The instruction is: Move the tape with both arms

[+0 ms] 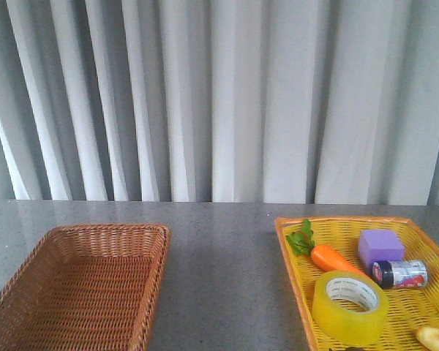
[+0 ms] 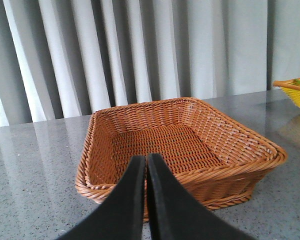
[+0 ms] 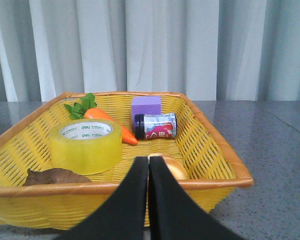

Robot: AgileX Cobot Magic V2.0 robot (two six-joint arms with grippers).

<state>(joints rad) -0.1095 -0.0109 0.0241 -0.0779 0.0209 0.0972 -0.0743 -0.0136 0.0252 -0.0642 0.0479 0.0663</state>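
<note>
Oddly, neither arm is showing from the front, yet each wrist camera is showing its black gripper, left (image 2: 145,159) and right (image 3: 148,161), pressed closed on nothing, while the tape (image 1: 350,307) is lying flat near the yellow basket's (image 1: 296,274) front-left corner, touching the carrot (image 1: 336,259).

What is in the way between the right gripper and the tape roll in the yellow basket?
Only the near rim of the yellow basket lies between the shut right gripper and the tape. The carrot sits behind the roll, and a brown leaf lies beside it, so approach from above looks open.
</note>
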